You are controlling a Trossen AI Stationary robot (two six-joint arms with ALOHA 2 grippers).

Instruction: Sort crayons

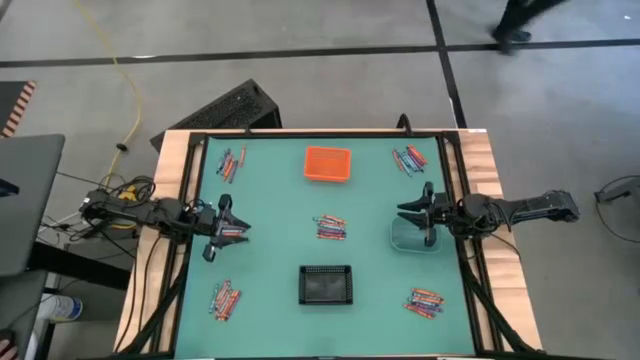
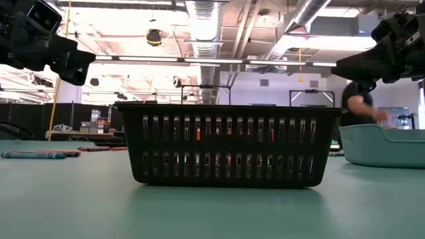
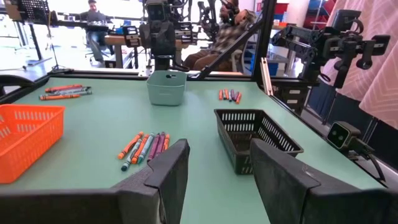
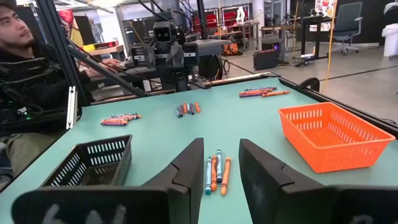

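A green table (image 1: pixel 270 200) seen from above, with crayons lying in six loose groups: one at the middle (image 1: pixel 331 228), one near each corner (image 1: pixel 231 163) (image 1: pixel 409 159) (image 1: pixel 225 299) (image 1: pixel 425 302) and one under the left gripper. An orange bin (image 1: pixel 328 164) sits at the far middle, a black bin (image 1: pixel 326 284) at the near middle, and a teal bin (image 1: pixel 408 235) at the right side.

The left gripper (image 1: pixel 222 230) hangs over the table's left side, fingers parted and holding nothing; its wrist camera shows table and part of the black bin between the two dark fingers (image 3: pixel 166 171). The right gripper (image 1: pixel 421 218) hangs over the teal bin, hiding part of it, fingers also apart and empty; through the gap its wrist camera shows the middle crayons (image 4: pixel 216 173).

At table height the black bin (image 2: pixel 227 143) fills the centre and blocks most of the table behind it. The arms show only as dark shapes cut off at the upper corners. Single crayon colours are hard to separate from above. A seated person (image 4: pixel 22 59) is partly cut off at the table's edge.
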